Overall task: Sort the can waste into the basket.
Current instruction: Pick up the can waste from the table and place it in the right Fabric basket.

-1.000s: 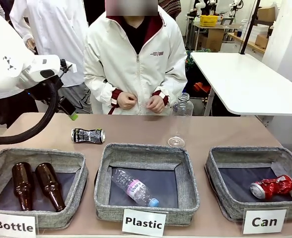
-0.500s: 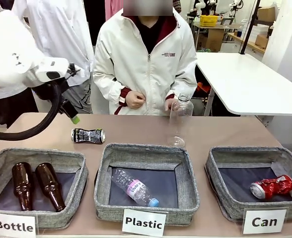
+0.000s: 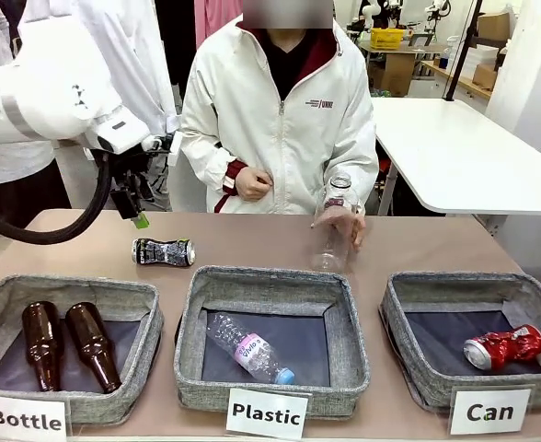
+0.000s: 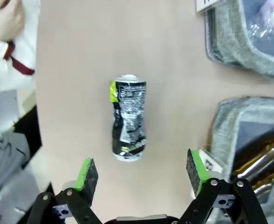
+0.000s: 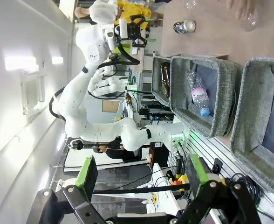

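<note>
The left gripper (image 4: 141, 170) has moved over the crushed black drink can with white print (image 4: 129, 117), which lies on the tan table (image 3: 436, 244). Its jaws stand wide apart, so I think the grasp comes next. The crushed shiny red can (image 3: 503, 347) lies already in the grey woven basket signed "Can" (image 3: 397, 322); the right gripper (image 5: 141, 175) also has its jaws apart, holding nothing.

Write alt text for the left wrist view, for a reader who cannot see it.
A crushed black can lies on the tan table just ahead of the left arm's fingers, which stand wide open and clear of it. To the right sit two grey bins, the nearer holding brown bottles; a person's hand shows at top left.
</note>
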`<state>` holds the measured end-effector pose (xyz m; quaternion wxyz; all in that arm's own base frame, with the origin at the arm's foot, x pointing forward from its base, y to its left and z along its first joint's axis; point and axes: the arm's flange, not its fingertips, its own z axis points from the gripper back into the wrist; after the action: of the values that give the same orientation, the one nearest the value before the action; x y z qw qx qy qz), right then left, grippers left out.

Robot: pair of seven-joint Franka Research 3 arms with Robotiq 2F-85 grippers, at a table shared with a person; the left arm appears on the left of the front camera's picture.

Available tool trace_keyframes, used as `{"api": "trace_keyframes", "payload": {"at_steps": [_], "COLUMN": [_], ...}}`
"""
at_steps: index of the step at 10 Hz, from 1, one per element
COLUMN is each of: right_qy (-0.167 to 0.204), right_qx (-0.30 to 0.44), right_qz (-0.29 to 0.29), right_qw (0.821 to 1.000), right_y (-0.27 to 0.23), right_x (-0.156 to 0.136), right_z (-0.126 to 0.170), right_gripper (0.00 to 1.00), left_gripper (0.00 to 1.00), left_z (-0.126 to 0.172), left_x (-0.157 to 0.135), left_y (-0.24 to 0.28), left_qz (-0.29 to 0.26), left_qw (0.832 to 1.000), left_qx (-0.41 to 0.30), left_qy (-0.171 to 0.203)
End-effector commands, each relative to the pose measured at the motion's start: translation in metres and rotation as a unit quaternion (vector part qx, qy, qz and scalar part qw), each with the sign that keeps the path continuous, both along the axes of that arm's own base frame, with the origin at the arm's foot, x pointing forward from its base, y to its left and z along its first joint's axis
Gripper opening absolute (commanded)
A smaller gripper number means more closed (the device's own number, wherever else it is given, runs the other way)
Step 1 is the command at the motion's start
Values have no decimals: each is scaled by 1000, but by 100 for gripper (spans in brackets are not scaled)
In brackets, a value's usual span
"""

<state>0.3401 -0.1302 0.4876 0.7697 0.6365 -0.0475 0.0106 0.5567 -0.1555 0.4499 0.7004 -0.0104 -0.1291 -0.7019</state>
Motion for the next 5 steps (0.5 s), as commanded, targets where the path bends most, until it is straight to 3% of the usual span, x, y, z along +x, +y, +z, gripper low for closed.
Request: {"api": "trace_keyframes", "payload": {"at_steps": [1,2,5], "right_qy": [-8,-8,-8], "right_qx": [-2,-2,-2], "right_qz": [7,7,7], "right_qw": [1000,1000,1000], "right_y": [-3,-3,-3], "right_x": [0,0,0], "right_z": [2,2,2], "right_gripper": [100,100,100], "left_gripper": [99,99,99], "left_z": [-14,-18,-42], "left_x": [18,24,46], "left_y": [0,1,1], "left_qz": [-42,-52,-24], "left_qw": [999,998,999], "left_qx": [1,-3,19], "left_qy": [-16,-18,34]}}
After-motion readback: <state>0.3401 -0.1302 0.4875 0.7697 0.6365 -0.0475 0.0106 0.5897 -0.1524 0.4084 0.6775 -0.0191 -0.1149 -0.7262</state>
